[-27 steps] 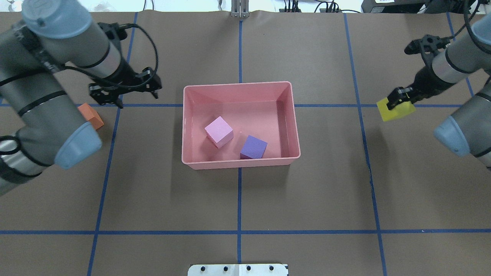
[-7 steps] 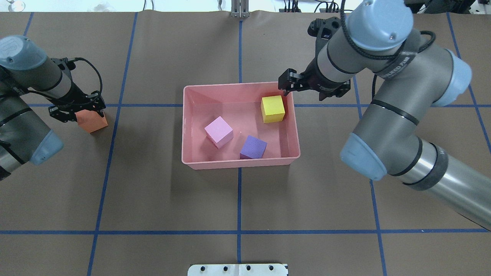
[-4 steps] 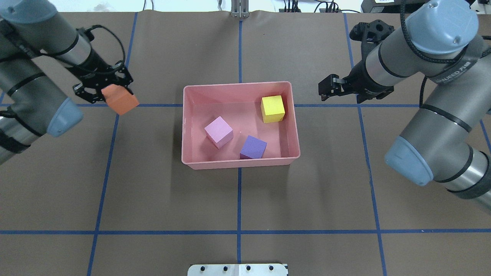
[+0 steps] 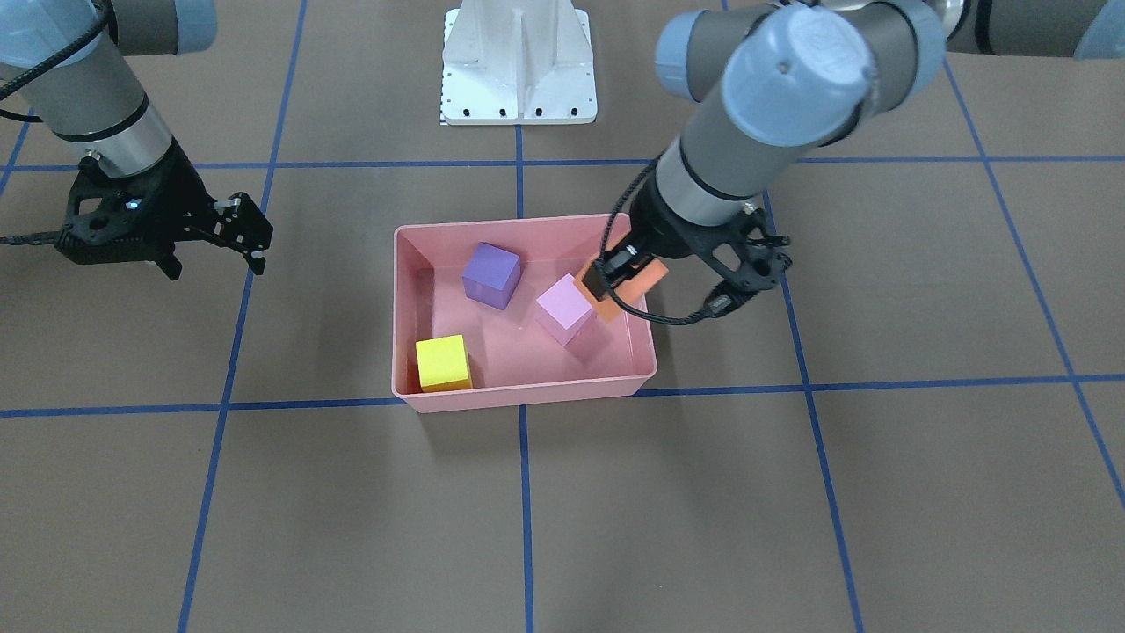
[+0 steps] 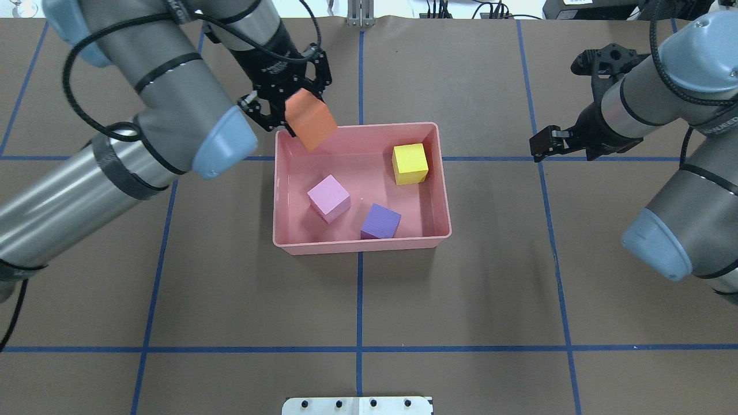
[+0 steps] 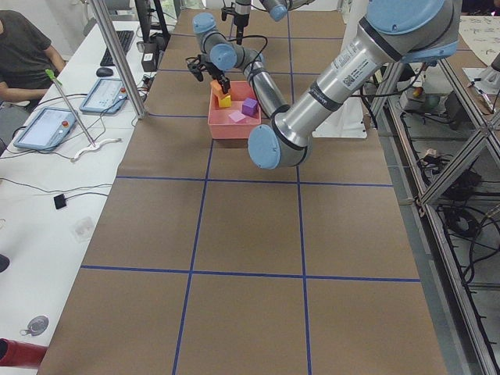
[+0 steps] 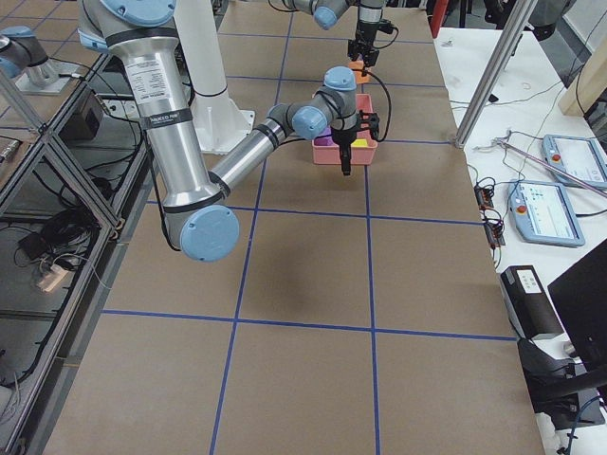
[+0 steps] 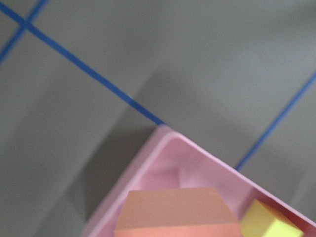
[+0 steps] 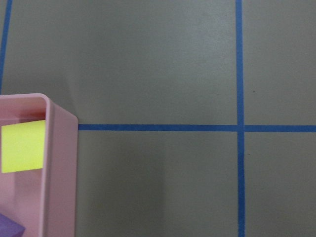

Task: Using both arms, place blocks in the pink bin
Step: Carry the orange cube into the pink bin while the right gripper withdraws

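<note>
The pink bin (image 5: 360, 246) (image 4: 527, 397) holds the yellow block (image 5: 410, 163) (image 4: 443, 362), the light pink-lilac block (image 5: 329, 197) (image 4: 565, 308) and the dark purple block (image 5: 381, 221) (image 4: 491, 274). My left gripper (image 5: 297, 112) (image 4: 618, 281) is shut on the orange block (image 5: 311, 121) (image 4: 628, 288) and holds it in the air over the bin's far left corner. The left wrist view shows the orange block (image 8: 173, 212) above the bin rim (image 8: 148, 153). My right gripper (image 5: 543, 147) (image 4: 253, 230) is open and empty, over the table to the right of the bin.
The white pedestal base (image 4: 518, 61) (image 5: 357, 405) stands at the robot's side of the table. Blue tape lines cross the brown table cover. The side views show metal posts and benches with tablets beyond the table's far edge.
My left gripper has carried the orange block right and up to the bin's far left corner. My right arm has drawn back further to the right, empty.
</note>
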{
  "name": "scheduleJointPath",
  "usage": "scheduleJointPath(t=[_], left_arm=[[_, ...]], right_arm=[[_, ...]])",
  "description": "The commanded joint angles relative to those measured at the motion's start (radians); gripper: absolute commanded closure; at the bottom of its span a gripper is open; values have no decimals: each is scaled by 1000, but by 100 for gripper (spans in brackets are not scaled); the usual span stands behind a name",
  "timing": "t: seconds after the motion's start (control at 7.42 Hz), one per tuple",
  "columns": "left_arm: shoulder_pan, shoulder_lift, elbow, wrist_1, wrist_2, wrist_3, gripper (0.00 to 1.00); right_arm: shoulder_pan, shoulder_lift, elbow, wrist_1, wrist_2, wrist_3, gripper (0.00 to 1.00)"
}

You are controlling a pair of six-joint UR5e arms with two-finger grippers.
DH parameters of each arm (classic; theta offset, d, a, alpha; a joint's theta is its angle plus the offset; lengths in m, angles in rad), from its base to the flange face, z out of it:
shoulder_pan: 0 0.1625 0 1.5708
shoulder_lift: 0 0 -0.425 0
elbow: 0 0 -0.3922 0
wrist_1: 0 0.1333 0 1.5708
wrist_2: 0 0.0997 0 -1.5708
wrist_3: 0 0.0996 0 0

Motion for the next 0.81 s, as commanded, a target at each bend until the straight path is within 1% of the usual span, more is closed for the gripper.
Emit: scheduleJointPath(t=[0.0, 0.13, 0.4, 0.54, 0.67], left_arm=[[135, -157, 184, -93, 117, -99, 94], [172, -181, 287, -185, 122, -133, 94], [230, -236, 421, -287, 230, -139, 89], [238, -239, 450, -321, 232, -138, 85], [250, -239, 461, -333, 234, -138, 85]], right_arm=[[39, -52, -3, -2, 0, -78, 0], [52, -60, -6, -2, 2, -111, 0], [60, -61, -9, -2, 2, -125, 0], [60, -61, -9, -2, 3, -125, 0], [60, -61, -9, -2, 2, -125, 0]])
